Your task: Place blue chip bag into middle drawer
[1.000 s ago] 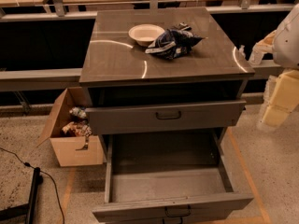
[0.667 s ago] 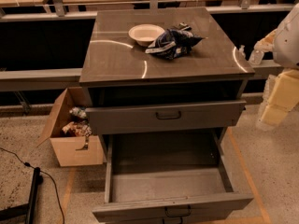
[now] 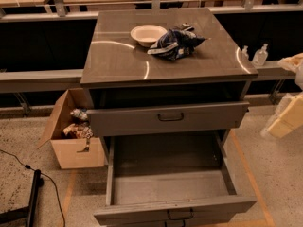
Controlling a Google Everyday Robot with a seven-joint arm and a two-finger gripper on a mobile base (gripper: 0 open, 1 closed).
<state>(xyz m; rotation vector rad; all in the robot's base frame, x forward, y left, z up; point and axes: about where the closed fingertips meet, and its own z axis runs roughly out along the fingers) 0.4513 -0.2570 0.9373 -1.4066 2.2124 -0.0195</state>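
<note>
Blue chip bag: a wrinkly dark-blue foil snack bag with white patches (image 3: 174, 42) lies on the grey metal cabinet's top surface (image 3: 118, 56), in the upper middle of the frame, just right of a round white bowl (image 3: 148, 34) and about touching its rim.
Long axis: the bag lies roughly left to right across the frame, tilted a little; a crumpled corner points to the right edge of the surface, a flatter end points lower left.
How it will handle: by the look of it, light, soft and crackly; foil is likely slippery and the chips inside fragile, so a hard squeeze could crush them.
Where to take hold: I would judge the raised crumpled ridge near its middle or the pinched right-hand corner the best grip, since flat foil gives little to close on.
Middle drawer: the wide grey metal drawer with a deep tray (image 3: 165, 186) stands pulled out at the lower middle of the frame, its bare grey floor showing and a small dark bar handle on its front.
Upper drawer: a grey front with a dark handle (image 3: 170, 117) sits partly out above it.
Gripper: the pale arm parts at the right edge of the frame (image 3: 289, 112) are well apart from the bag; I cannot tell its state.
Nearby: an open cardboard box of oddments (image 3: 75, 136) stands on the floor at the left.
Progress: the bag is not yet picked up.
</note>
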